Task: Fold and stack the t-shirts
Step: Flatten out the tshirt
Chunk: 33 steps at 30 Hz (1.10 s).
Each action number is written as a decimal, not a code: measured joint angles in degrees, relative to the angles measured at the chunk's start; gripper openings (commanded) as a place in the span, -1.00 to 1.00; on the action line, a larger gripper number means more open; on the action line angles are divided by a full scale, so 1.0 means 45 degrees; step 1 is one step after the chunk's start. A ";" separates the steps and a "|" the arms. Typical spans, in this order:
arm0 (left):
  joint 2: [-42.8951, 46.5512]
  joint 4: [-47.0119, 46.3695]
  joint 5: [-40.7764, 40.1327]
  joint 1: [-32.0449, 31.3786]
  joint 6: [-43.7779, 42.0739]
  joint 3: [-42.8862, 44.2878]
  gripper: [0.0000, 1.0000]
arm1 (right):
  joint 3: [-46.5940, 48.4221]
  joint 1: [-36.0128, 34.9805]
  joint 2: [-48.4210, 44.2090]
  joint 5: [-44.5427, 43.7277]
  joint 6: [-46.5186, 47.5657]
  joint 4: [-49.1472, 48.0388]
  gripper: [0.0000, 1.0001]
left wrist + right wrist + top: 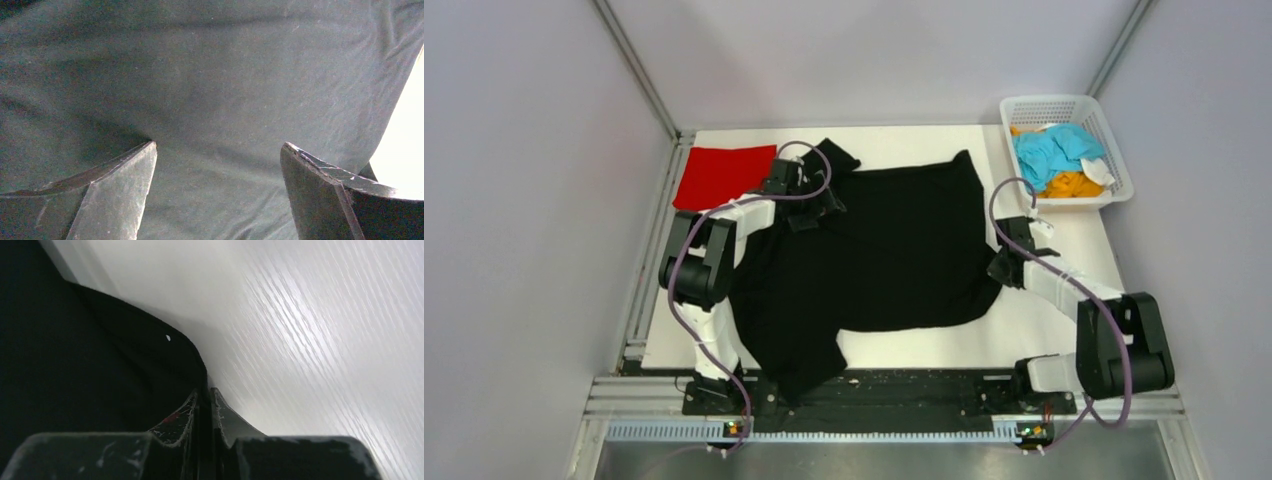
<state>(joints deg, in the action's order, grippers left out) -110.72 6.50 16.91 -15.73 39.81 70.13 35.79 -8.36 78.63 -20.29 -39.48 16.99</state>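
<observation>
Right tool [204, 396]: fingers pressed together, pinching the edge of the black t-shirt [75, 365] just above the white desk [310, 340].
Left tool [217, 150]: fingers spread wide, nothing between them, held low over the black cloth.
Black t-shirt: lay spread across the middle of the desk, one part hanging over the near edge between the arm bases.
Tool positions: left one at the shirt's far left part, right one at its right edge.
Red t-shirt [722, 176]: folded flat at the far left corner, beside the left arm.
Basket [1114, 150]: at the far right corner, holding the crumpled light blue t-shirt [1054, 150] and orange t-shirt [1074, 184].
</observation>
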 measured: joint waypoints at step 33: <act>0.0117 0.0393 -0.0248 0.0005 -0.0330 0.0039 0.98 | 0.1700 0.0005 -0.4299 0.2147 0.1127 0.1345 0.92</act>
<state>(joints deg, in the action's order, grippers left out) -110.19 8.27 15.79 -15.70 38.33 70.30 43.44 -8.34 59.29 -10.63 -34.41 23.05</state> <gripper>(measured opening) 0.990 0.983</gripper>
